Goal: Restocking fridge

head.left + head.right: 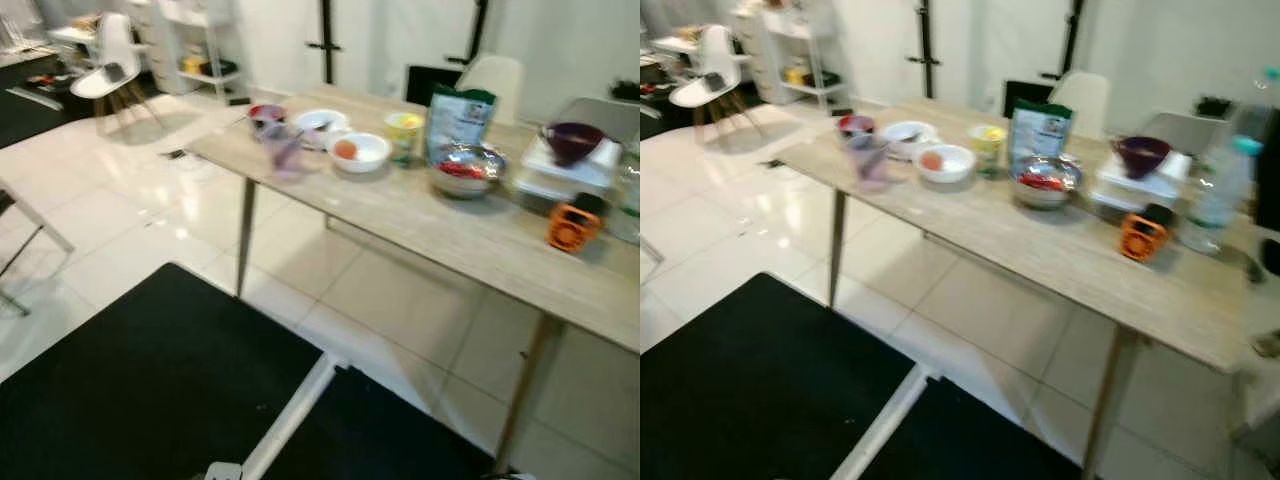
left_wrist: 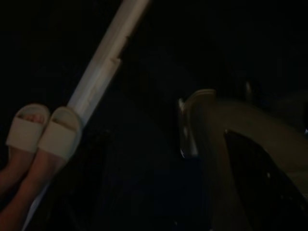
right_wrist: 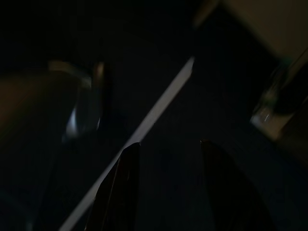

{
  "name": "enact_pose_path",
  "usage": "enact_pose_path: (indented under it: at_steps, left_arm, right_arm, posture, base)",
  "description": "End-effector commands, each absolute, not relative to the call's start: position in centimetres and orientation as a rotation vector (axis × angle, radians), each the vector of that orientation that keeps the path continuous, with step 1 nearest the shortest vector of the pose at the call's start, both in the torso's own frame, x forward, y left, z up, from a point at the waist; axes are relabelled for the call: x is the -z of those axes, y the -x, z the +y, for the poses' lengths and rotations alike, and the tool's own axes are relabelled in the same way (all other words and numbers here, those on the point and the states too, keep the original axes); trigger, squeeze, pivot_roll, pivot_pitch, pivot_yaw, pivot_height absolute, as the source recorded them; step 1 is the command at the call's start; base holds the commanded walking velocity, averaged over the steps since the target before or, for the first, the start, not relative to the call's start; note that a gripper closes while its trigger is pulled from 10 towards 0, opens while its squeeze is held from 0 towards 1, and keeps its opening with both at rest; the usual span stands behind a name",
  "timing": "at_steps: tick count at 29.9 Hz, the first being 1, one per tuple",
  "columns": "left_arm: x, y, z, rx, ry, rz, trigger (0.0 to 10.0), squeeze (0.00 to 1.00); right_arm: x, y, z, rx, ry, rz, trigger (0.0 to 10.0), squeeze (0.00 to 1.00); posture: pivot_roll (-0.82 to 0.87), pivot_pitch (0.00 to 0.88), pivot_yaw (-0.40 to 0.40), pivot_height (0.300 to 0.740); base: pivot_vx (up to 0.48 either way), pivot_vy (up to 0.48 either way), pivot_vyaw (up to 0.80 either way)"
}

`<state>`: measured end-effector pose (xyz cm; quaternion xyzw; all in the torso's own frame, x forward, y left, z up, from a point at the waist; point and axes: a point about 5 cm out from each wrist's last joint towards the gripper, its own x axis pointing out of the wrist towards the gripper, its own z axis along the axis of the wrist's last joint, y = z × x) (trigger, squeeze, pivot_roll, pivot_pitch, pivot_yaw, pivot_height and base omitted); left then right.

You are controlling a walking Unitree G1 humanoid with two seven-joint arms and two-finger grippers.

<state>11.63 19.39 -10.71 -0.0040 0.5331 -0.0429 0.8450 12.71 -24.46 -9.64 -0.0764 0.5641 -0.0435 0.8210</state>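
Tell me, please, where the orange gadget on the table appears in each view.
Left eye view: orange gadget near the table's right end.
Right eye view: same gadget, right of centre, beside the water bottle.
Wrist views: too dark to tell.
Shared landmark: steel bowl left of it.

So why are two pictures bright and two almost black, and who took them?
A walking robot took all four. The two bright pictures come from cameras in its head, looking at a wooden table with a white bowl, a metal bowl, a snack bag, an orange gadget and a bottle. The dark ones come from cameras on its wrists, hanging near the black floor mat. The right gripper is open, holding nothing. A person's slippered feet stand nearby.
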Motion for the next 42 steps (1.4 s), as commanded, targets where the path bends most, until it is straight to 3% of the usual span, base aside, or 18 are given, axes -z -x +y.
enact_pose_path:
  at_steps: [1, 32, 36, 39, 42]
  left_arm:
    - [11.0, -10.7, 19.3, 0.099, 0.009, 1.166, 10.0, 0.0]
    - [11.2, -9.7, 19.7, 0.086, -0.013, 1.175, 10.0, 0.0]
    - [11.4, -8.8, 19.8, 0.089, -0.021, 1.193, 10.0, 0.0]
    - [11.7, -6.2, 20.2, 0.098, -0.032, 1.239, 10.0, 0.0]
    - [11.8, -5.7, 20.3, 0.099, -0.032, 1.245, 10.0, 0.0]
  right_arm:
    - [10.0, -12.0, -23.8, 0.085, 0.139, 1.223, 10.0, 0.0]
    - [10.2, -11.2, -24.2, 0.065, 0.168, 1.24, 10.0, 0.0]
    - [10.3, -10.6, -24.3, 0.066, 0.17, 1.25, 10.0, 0.0]
    - [10.5, -8.7, -24.9, 0.083, 0.163, 1.267, 10.0, 0.0]
    - [10.6, -8.5, -25.0, 0.089, 0.159, 1.267, 10.0, 0.0]
  posture:
    - [-0.02, 0.0, 0.021, 0.74]
    - [-0.03, 0.0, 0.017, 0.74]
    - [-0.03, 0.03, 0.019, 0.74]
    - [-0.04, 0.115, 0.047, 0.74]
    - [-0.04, 0.115, 0.047, 0.74]
  base:
    - [0.311, 0.0, 0.0]
    - [0.266, 0.0, 0.0]
    - [0.0, 0.0, 0.0]
    - [0.0, 0.0, 0.0]
    - [0.0, 0.0, 0.0]
